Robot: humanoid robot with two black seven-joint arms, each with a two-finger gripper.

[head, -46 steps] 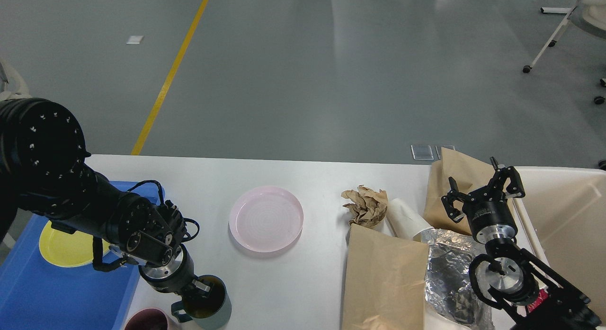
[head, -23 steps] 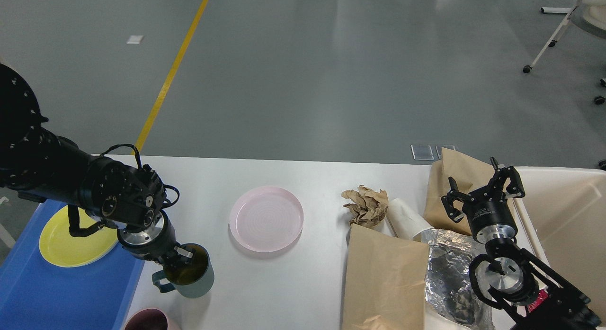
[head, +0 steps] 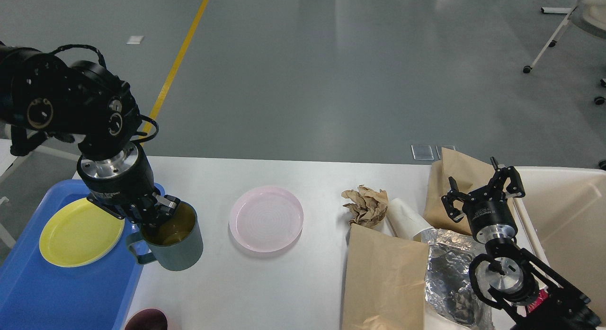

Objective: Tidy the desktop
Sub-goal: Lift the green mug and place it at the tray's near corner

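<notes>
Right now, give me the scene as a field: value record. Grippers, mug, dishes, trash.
left gripper: shut on the rim of the green mug
mug: at the blue tray's right edge; lifted off the table
right gripper: open, empty, above the brown paper bag
tray contents: yellow plate
desktop: pink plate at centre, dark red cup at near edge
trash, right side: crumpled paper, white cup on its side, flat paper bag, foil wrapper
bin: beige, far right

Left gripper [head: 158, 212] clamps the rim of the grey-green mug [head: 173, 242] at the blue tray's [head: 57, 292] edge — right gripper [head: 483, 190] spread wide over the brown paper bag [head: 452, 178] — pink plate [head: 266, 218] mid-desktop [head: 284, 287].
</notes>
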